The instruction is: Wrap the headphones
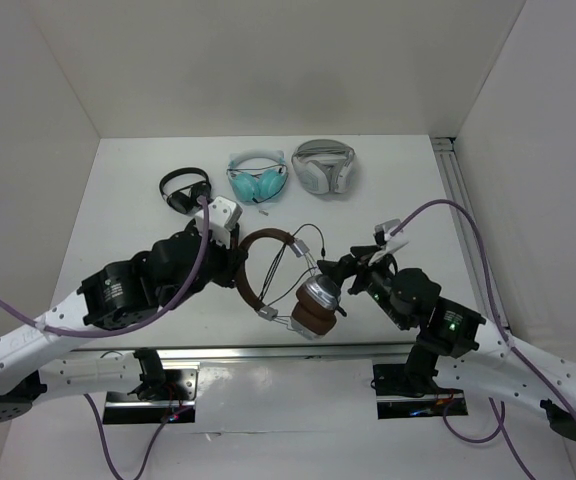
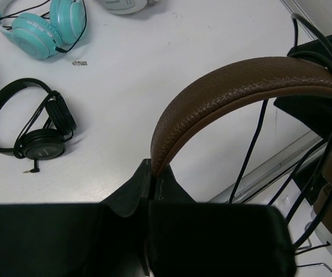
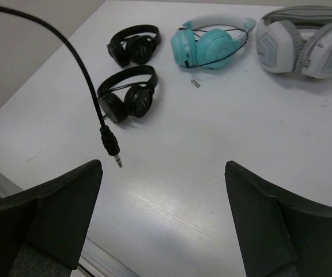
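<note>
The headphones (image 1: 268, 239) hang above the table between my two arms. Their brown headband (image 2: 235, 86) arches up and their silver earcups (image 1: 319, 296) with brown pads dangle at the near side. My left gripper (image 2: 150, 173) is shut on the left end of the headband. Thin black cable (image 2: 252, 144) runs in loops across the band and down past the earcups. Its plug end (image 3: 109, 145) hangs free just ahead of the left finger of my right gripper (image 3: 163, 173), which is open with nothing between its fingers, right of the earcups (image 1: 340, 268).
At the back of the table lie small black headphones (image 1: 183, 190), teal headphones (image 1: 258, 178) and white-grey headphones (image 1: 323, 165). The right wrist view shows a second black pair (image 3: 134, 46) behind the first (image 3: 128, 95). A metal rail (image 1: 268, 352) runs along the near edge.
</note>
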Controlling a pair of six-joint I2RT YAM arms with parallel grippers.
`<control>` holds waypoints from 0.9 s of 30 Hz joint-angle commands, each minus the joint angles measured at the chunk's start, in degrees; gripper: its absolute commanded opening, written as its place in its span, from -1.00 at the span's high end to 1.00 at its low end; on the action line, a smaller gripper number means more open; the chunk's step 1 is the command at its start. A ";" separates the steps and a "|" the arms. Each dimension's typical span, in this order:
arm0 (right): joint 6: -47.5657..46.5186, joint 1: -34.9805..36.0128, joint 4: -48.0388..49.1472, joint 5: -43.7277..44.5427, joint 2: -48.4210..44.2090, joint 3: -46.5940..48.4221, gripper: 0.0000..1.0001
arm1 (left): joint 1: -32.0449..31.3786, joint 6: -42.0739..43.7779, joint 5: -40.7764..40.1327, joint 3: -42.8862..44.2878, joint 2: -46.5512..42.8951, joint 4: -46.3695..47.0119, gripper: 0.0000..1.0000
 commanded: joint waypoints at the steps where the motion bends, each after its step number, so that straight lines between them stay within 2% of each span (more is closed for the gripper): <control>1: 6.06 0.09 -7.79 8.32 -0.03 3.68 -0.88 | -0.01 -4.29 -2.63 -0.32 -1.59 8.64 1.00; 8: 21.78 0.09 -25.10 23.62 0.58 8.16 -0.93 | -0.01 -6.32 -5.10 -2.07 -1.59 11.19 1.00; 10: 26.28 0.09 -29.14 25.13 0.59 8.95 -0.96 | -0.01 -6.32 -5.63 -2.60 -1.59 11.80 1.00; 14: 26.81 0.09 -29.69 24.53 -3.09 9.49 -0.96 | -0.01 -6.85 -5.63 -5.50 -1.07 13.91 1.00; 19: 24.36 0.09 -27.14 22.60 -11.01 9.49 -0.96 | -0.01 -8.52 -7.64 -13.41 -1.68 19.09 1.00; 21: 24.35 0.09 -27.75 22.59 -12.15 9.49 -0.93 | -0.01 -8.52 -8.26 -15.25 -1.68 21.47 1.00; 27: 25.49 0.09 -32.76 23.12 -11.11 11.69 -0.89 | -0.01 -14.13 -8.79 -18.42 0.51 20.25 1.00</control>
